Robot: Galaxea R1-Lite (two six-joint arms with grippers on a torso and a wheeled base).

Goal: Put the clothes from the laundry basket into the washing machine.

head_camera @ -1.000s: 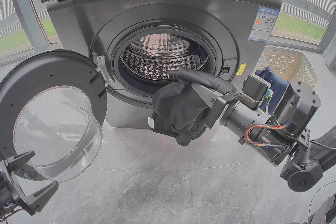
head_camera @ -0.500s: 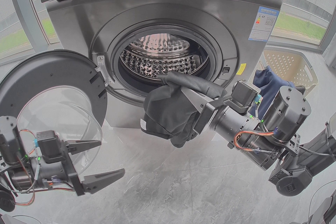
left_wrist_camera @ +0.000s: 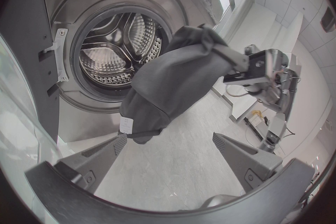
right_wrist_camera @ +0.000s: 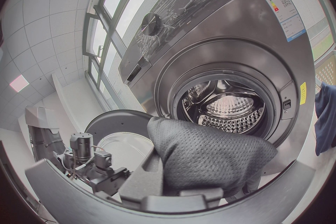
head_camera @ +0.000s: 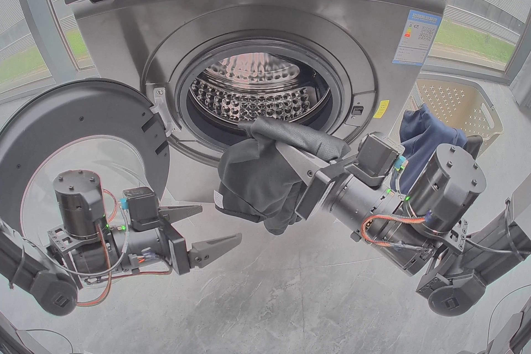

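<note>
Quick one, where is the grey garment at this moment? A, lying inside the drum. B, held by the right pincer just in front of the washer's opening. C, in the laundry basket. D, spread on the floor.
B: the right pincer is shut on the grey garment, which hangs in the air just outside the drum.

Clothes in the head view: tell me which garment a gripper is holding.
The dark grey garment, clamped in the right gripper before the washing machine opening. The navy blue garment sits in the laundry basket, touched by no gripper.
</note>
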